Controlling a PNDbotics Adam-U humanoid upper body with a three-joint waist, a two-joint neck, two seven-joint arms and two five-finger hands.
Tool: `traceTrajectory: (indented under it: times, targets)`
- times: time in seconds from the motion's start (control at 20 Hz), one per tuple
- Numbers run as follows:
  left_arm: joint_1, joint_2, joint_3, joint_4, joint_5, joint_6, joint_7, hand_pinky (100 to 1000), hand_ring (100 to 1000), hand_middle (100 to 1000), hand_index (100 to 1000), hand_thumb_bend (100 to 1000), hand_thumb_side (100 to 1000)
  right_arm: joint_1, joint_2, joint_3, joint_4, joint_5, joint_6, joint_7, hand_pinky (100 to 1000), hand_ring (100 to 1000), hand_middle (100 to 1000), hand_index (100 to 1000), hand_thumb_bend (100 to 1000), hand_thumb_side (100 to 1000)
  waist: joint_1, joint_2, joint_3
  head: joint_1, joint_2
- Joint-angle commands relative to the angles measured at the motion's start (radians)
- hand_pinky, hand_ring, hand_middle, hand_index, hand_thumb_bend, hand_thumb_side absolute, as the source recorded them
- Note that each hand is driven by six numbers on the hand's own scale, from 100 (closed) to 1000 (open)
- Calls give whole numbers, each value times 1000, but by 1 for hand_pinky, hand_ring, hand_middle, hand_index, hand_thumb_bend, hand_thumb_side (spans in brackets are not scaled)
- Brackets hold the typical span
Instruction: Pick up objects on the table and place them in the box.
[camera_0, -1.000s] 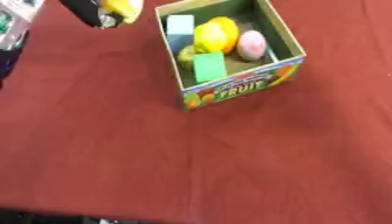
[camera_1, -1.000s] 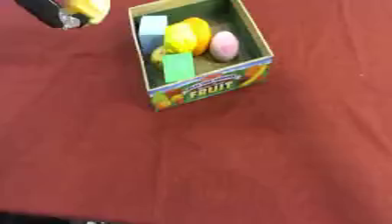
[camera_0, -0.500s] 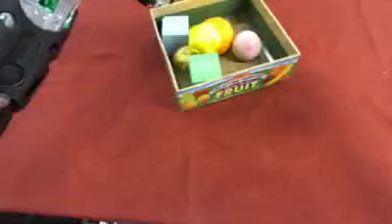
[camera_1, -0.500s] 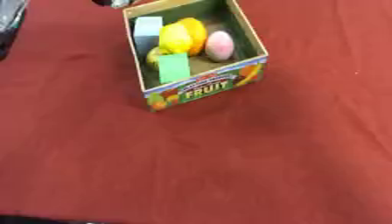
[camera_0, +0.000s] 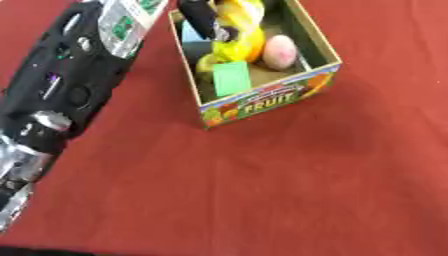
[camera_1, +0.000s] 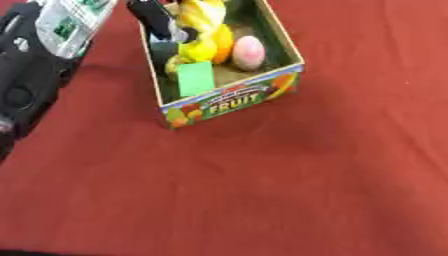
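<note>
The robot's left arm (camera_0: 61, 95) fills the left side, a long black limb with silver joints running up from the lower corner toward the top, with a white panel bearing green marks (camera_0: 127, 20) near its upper end. Its left hand (camera_0: 199, 17) reaches over the far-left corner of the cardboard fruit box (camera_0: 267, 100), dark fingers curled round a yellow object (camera_0: 238, 27) that hangs just over the things already inside. The box sits on the red tablecloth (camera_0: 262, 190) toward the top of the view, its printed front reading "FRUIT". Inside it, from left to right: a green block (camera_0: 231, 80) leaning by the front wall, a yellow-green round fruit (camera_0: 208, 62) behind it, an orange-yellow fruit (camera_1: 220, 42) partly under the held object, and a pink egg-shaped piece (camera_0: 280, 51) against the right wall. The right hand does not show in either view.
</note>
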Motion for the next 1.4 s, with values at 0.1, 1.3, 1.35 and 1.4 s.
traceTrajectory:
  times: [0.1,1.3,1.35,1.4]
  targets:
    - [-13,10,11,12,-26,-37,-8,841,819,808,908,492,156,-9,-21,-9,-15,-6,-1,3,775,686,619,718,100,503,-8,-25,0,-5,-7]
    - [448,318,327,-821,408,101,791,763,657,635,791,100,283,2,-4,-31,-15,-27,-14,-20,776,689,622,719,100,505,-47,-71,59,-50,16]
    - [498,312,349,-828,449,75,872,762,654,632,794,100,322,-4,-1,-31,-15,-31,-14,-20,777,690,623,719,100,506,-49,-71,61,-49,17]
    - [548,301,371,-832,488,47,942,761,651,629,796,100,363,-11,2,-31,-15,-34,-15,-20,777,690,624,720,100,508,-52,-72,62,-50,18]
